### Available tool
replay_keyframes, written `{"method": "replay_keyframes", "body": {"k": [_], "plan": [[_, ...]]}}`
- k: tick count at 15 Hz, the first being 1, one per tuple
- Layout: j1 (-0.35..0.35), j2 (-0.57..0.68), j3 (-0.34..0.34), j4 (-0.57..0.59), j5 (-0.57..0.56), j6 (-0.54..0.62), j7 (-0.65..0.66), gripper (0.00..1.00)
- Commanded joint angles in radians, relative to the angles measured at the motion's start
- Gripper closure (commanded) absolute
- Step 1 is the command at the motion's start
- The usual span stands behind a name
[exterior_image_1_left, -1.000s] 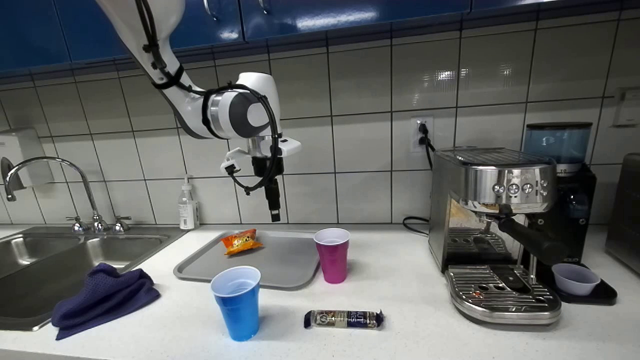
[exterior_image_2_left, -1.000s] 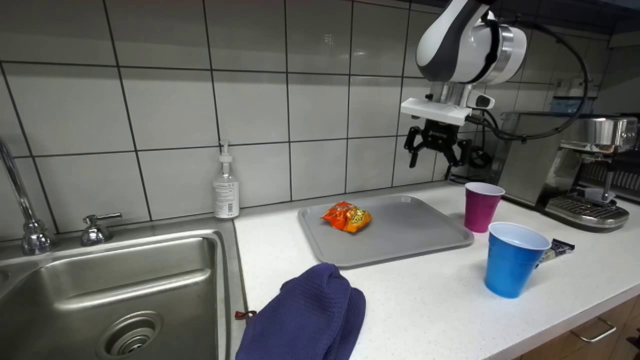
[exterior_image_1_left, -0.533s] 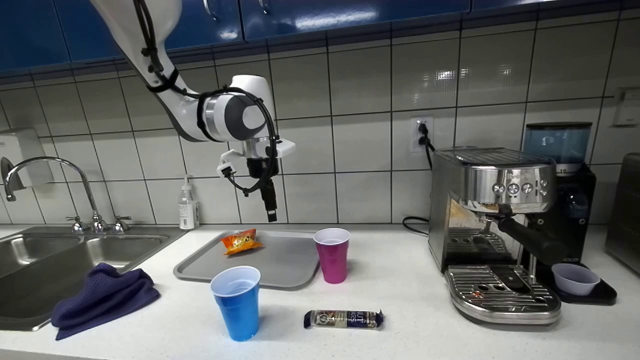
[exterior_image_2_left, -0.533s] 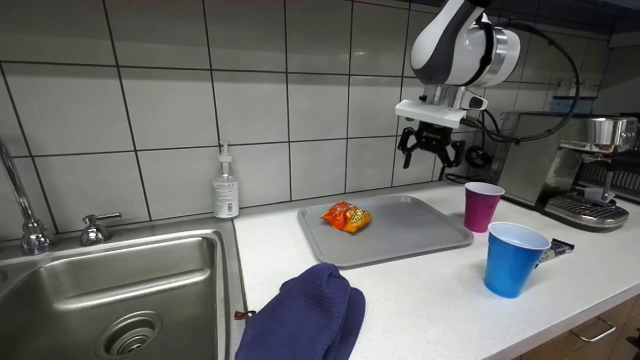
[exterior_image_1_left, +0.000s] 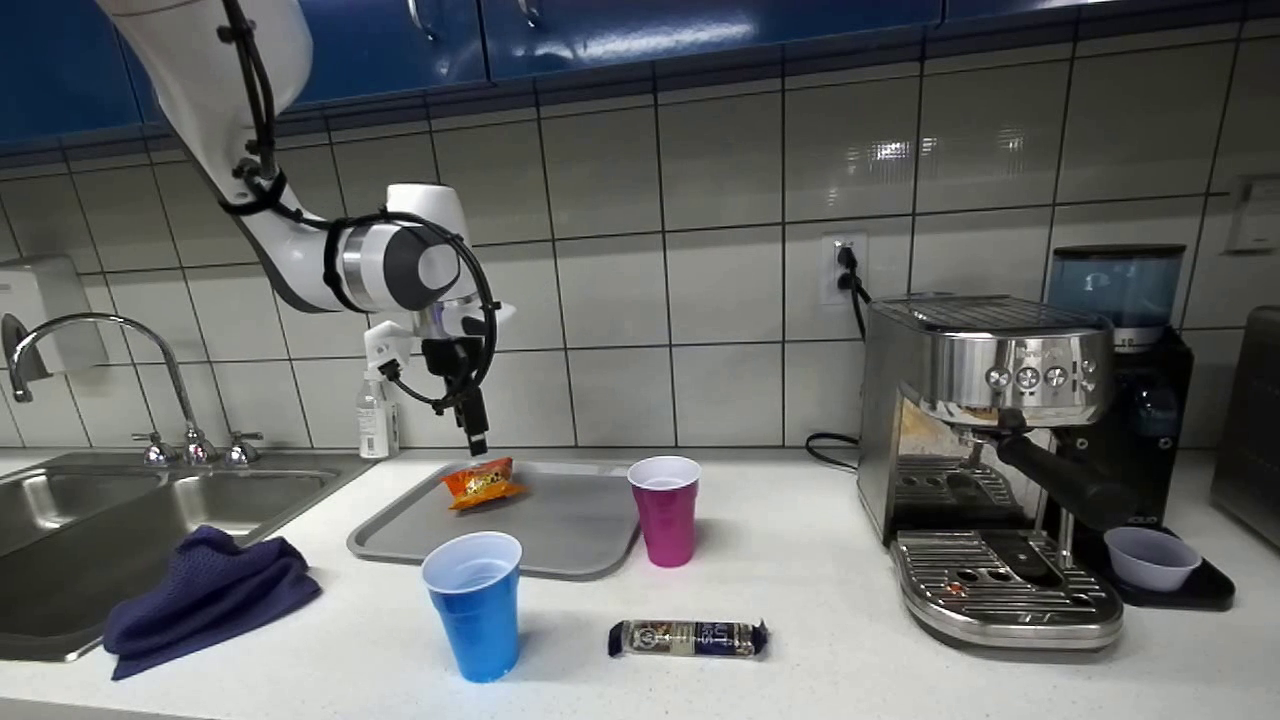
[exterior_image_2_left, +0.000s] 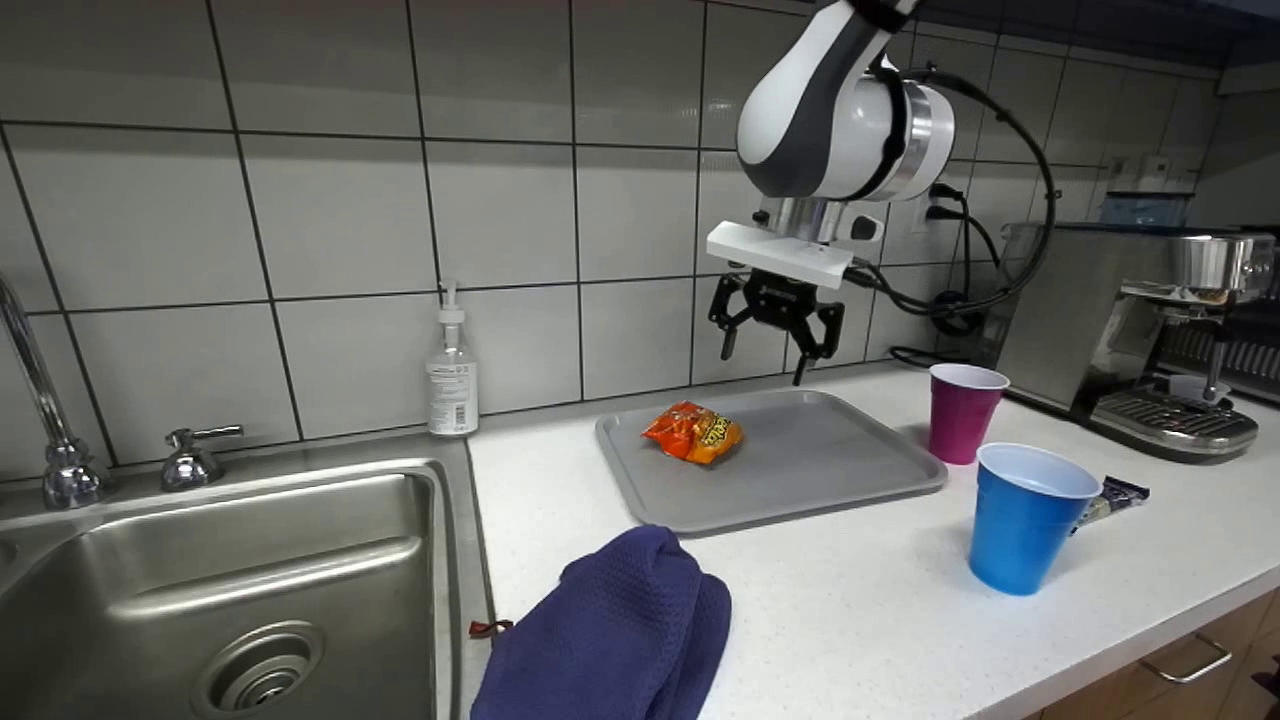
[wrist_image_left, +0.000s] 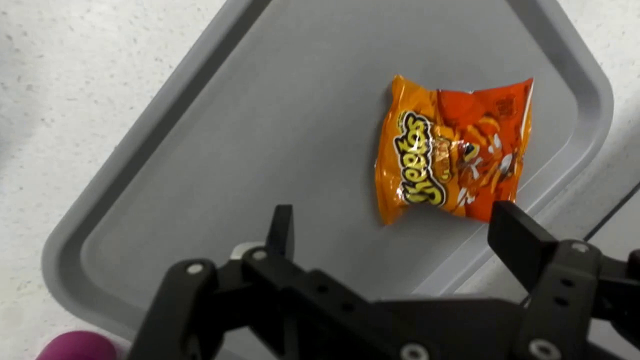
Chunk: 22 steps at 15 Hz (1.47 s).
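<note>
Gripper (exterior_image_2_left: 765, 360): fingers well apart, nothing held; hanging above grey tray (wrist_image_left: 225, 150). Shift logged: you have brought it lower and across, away from coffee machine (exterior_image_1_left: 960, 385), toward Cheetos bag (wrist_image_left: 455, 155). Bag: lying on tray, unmoved, untouched, nearest loose item to your fingertips. Pink cup (exterior_image_1_left: 667, 515), blue cup (exterior_image_1_left: 478, 620): upright on counter (exterior_image_1_left: 820, 600), unmoved. Judged effect: your reach to bag is shorter, but wrist view puts it beyond fingertips, so offset seems to remain.

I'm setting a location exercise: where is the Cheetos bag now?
In both exterior views, the Cheetos bag lies on the left part of the gray tray, toward the sink; the open gripper hangs higher, not touching it.
</note>
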Motion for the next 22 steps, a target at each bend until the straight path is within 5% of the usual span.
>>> {"method": "replay_keyframes", "body": {"k": [1, 22], "plan": [[0.014, 0.054, 0.014, 0.033, 0.002, 0.017, -0.032, 0.00], [0.121, 0.272, -0.057, 0.189, -0.022, 0.049, 0.014, 0.00]]}}
